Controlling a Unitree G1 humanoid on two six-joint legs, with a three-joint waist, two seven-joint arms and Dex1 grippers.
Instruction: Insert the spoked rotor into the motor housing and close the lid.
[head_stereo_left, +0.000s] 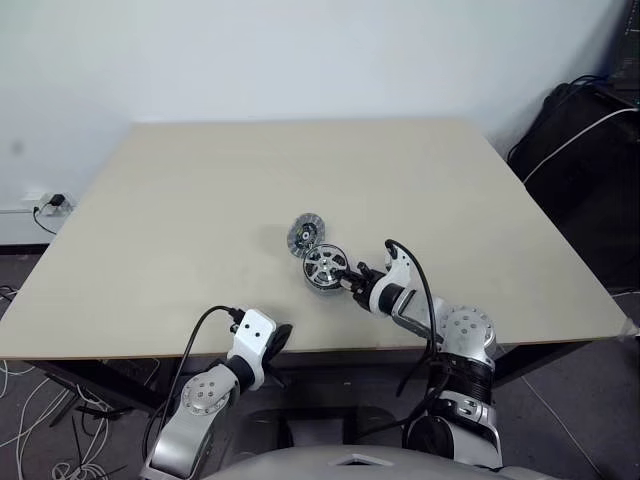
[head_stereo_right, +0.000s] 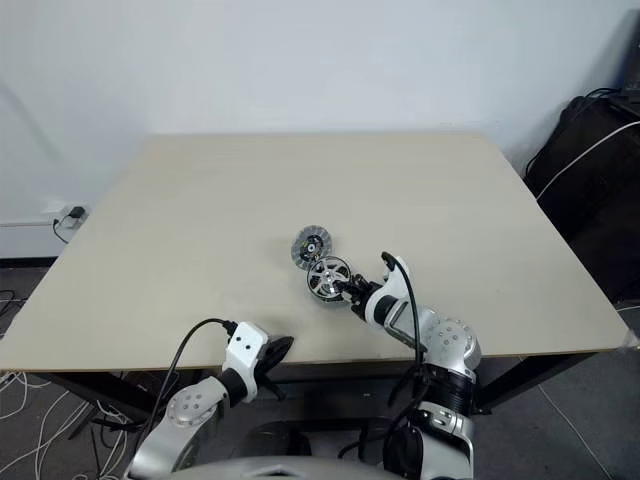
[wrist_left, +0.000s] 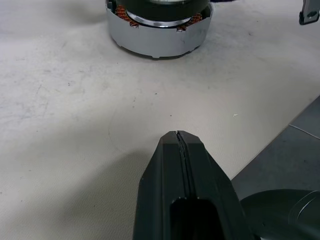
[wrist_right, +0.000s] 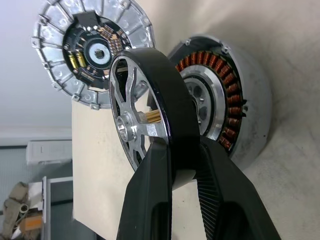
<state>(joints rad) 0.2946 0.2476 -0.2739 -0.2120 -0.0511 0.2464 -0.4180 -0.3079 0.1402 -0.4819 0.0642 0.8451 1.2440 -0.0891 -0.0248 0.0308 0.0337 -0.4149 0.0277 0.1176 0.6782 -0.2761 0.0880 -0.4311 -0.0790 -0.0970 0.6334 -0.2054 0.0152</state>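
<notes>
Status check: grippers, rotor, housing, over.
Right gripper clamped on spoked rotor, edge-on beside motor housing. Left gripper shut, empty. Lid behind, nothing blocking.

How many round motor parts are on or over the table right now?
3. The housing sits on the table; the finned disc lies just beyond it; the rotor is gripped on edge by the right gripper, at the housing's mouth.

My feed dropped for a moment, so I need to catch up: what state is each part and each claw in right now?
Spoked rotor: held on edge by its dark rim, at the housing's open face, not seated.
Motor housing: on the table, open, copper windings exposed.
Lid: off, beside the housing, ribbed inner face showing.
Right claw: shut on the spoked rotor's rim.
Left claw: shut, empty, over the table's near edge.
</notes>
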